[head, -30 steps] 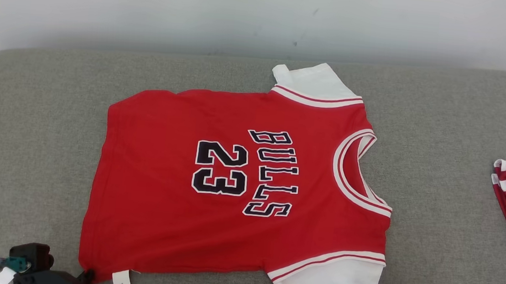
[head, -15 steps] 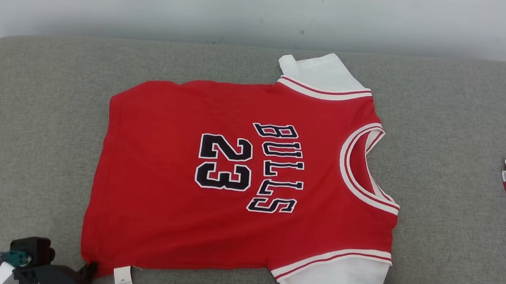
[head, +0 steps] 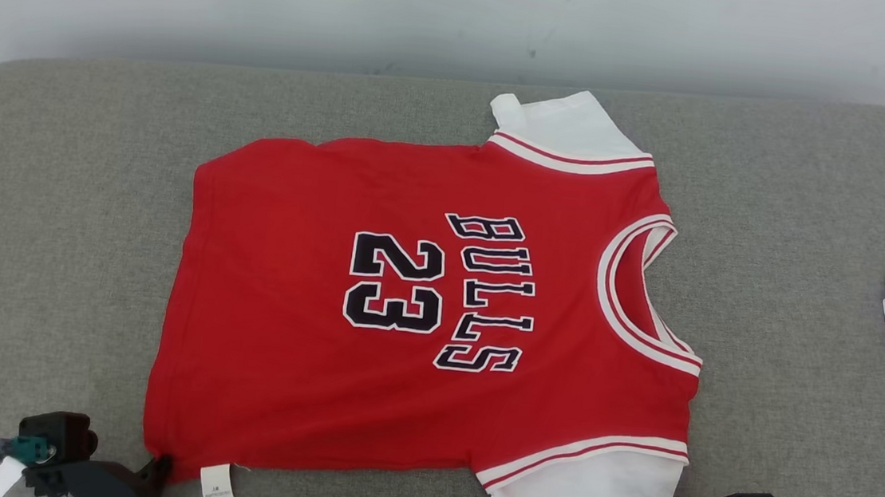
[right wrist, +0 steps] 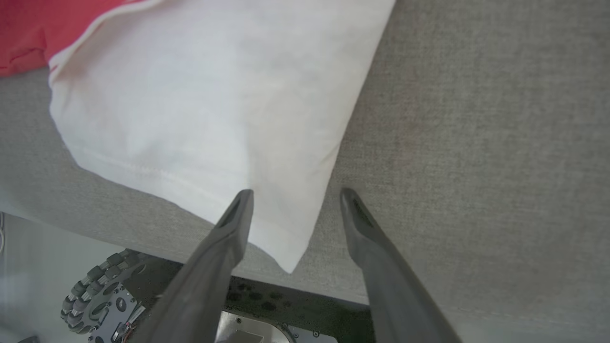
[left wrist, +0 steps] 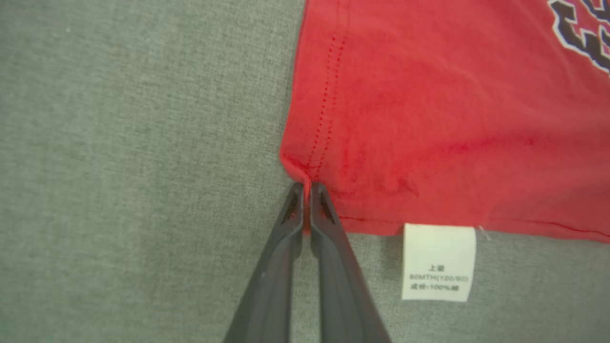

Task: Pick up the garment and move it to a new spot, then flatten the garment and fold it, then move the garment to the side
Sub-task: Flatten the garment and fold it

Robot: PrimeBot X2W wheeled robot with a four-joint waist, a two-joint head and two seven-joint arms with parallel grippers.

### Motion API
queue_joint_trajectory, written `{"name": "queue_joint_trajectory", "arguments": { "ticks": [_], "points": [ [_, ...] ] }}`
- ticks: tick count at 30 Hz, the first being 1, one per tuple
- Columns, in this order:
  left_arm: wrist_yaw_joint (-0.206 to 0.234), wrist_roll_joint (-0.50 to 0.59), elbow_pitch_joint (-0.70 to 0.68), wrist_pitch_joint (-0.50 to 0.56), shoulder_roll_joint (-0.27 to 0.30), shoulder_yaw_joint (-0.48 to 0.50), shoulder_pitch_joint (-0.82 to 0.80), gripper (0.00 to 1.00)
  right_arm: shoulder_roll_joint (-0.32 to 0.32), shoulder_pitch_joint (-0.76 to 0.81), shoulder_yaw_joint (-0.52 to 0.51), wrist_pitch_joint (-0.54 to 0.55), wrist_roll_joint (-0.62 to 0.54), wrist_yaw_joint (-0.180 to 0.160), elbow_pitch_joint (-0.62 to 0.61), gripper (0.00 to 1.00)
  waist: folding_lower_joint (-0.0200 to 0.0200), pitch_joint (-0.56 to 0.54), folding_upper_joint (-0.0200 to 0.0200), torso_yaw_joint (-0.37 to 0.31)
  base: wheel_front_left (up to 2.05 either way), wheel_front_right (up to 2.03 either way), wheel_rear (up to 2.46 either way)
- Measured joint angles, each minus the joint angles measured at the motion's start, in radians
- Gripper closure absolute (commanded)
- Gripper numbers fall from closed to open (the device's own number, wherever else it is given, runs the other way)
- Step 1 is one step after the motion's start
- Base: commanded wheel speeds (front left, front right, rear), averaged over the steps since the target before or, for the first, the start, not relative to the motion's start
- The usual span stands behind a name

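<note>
Grey cushioned surface. The red jersey lies flat at its centre, collar toward the robot's right. Your left gripper is pinched on the near hem corner beside the label. Your right gripper has its jaws apart over the corner of the white sleeve.

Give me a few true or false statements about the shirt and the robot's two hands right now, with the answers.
1. The left hand is shut on the shirt's hem corner. True.
2. The right hand is clamped on the white sleeve. False: it is open, straddling the sleeve's edge.
3. The number 23 faces up. True.
4. The white label sits at the collar. False: it hangs from the side seam, beside the left hand.
</note>
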Motion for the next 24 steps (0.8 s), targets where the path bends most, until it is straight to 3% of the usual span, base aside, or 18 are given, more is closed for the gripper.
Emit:
{"name": "queue_joint_trajectory", "arguments": {
  "ticks": [5, 7, 9, 11, 12, 15, 17, 18, 24],
  "points": [
    [0.000, 0.000, 0.000, 0.000, 0.000, 0.000, -0.001, 1.00, 0.006, -0.001, -0.007, 0.009, -0.005, -0.001, 0.000, 0.06, 0.0000, 0.005, 0.0000, 0.001, 0.00, 0.00, 0.00],
    [-0.002, 0.000, 0.000, 0.000, 0.000, 0.000, -0.002, 1.00, 0.009, -0.004, -0.011, 0.010, -0.006, -0.005, 0.004, 0.21, 0.0000, 0.007, 0.0000, 0.001, 0.00, 0.00, 0.00],
    [-0.005, 0.000, 0.000, 0.000, 0.000, 0.000, -0.002, 1.00, 0.013, -0.009, -0.016, 0.009, -0.008, -0.010, 0.009, 0.51, 0.0000, 0.009, 0.0000, 0.001, 0.00, 0.00, 0.00],
    [-0.005, 0.000, 0.000, 0.000, 0.000, 0.000, -0.003, 1.00, 0.020, -0.028, -0.019, 0.009, -0.013, -0.010, 0.014, 0.69, 0.0000, 0.012, 0.0000, 0.002, 0.00, 0.00, 0.00],
    [-0.005, 0.000, 0.000, 0.000, 0.000, 0.000, -0.003, 1.00, 0.025, -0.034, -0.018, 0.009, -0.017, -0.013, 0.016, 0.75, 0.0000, 0.012, 0.0000, 0.002, 0.00, 0.00, 0.00],
    [-0.005, 0.000, 0.000, -0.001, 0.000, 0.000, -0.004, 1.00, 0.036, -0.044, -0.015, 0.009, -0.020, -0.017, 0.018, 0.77, 0.0000, 0.014, 0.0000, 0.003, 0.00, 0.00, 0.00],
    [-0.005, 0.000, 0.000, -0.001, 0.000, 0.000, -0.004, 1.00, 0.040, -0.044, -0.014, 0.009, -0.029, -0.018, 0.018, 0.85, 0.0000, 0.014, 0.0000, 0.003, 0.00, 0.00, 0.00],
    [-0.005, 0.000, 0.000, -0.001, 0.000, 0.000, -0.004, 1.00, 0.041, -0.044, -0.013, 0.009, -0.033, -0.019, 0.019, 1.00, 0.0000, 0.014, 0.0000, 0.003, 0.00, 0.00, 0.00],
    [-0.005, -0.002, 0.001, -0.001, -0.001, 0.000, -0.005, 1.00, 0.044, -0.043, -0.012, 0.013, -0.040, -0.019, 0.017, 1.00, 0.0000, 0.015, 0.0001, 0.004, 0.00, 0.00, 0.00]
  ]
}}
